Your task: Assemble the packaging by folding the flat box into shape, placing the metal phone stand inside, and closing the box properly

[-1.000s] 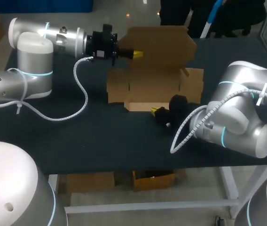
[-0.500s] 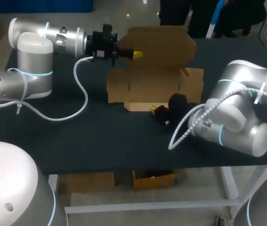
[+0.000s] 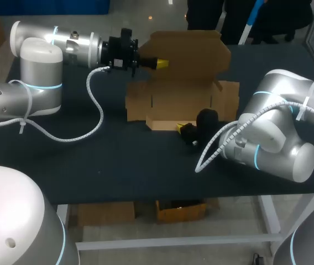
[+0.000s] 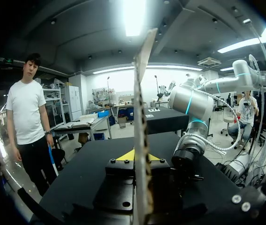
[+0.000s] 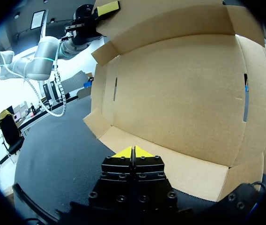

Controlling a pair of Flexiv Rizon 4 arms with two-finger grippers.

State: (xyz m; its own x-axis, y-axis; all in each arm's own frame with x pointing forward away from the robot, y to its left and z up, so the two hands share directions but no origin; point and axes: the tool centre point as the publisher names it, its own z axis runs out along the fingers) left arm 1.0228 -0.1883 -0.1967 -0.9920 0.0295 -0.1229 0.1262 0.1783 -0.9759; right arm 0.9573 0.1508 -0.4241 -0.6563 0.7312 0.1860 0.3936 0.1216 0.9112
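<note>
The flat box of brown corrugated cardboard (image 3: 182, 96) lies in the middle of the black table (image 3: 118, 160), which has a matte, smooth top. The wide middle part of the box stands up from the table with short flaps at both ends. Its large back panel (image 3: 193, 52) stands up from the far edge and has slanted, cut corners. The left gripper (image 3: 161, 63) comes from the left side at the height of this raised panel and pinches it near its left edge. In the left wrist view the panel (image 4: 142, 117) is seen edge-on as a thin, wavy-cored sheet. It stands nearly upright between the two yellow tips of the left gripper (image 4: 140, 155), and both tips press on it, one from each side. The right gripper (image 3: 180, 128) is low over the table at the near side of the box, just beside the narrow front strip (image 3: 162, 125). In the right wrist view its two yellow tips (image 5: 133, 152) are pressed together, and no cardboard shows between them. The pale front strip (image 5: 184, 168) lies directly ahead of them. Beyond it the inner face of the box (image 5: 180, 93) is plain and dull, with two narrow slots cut in it. The left gripper (image 5: 107, 8) shows at the left edge of the back panel.
</note>
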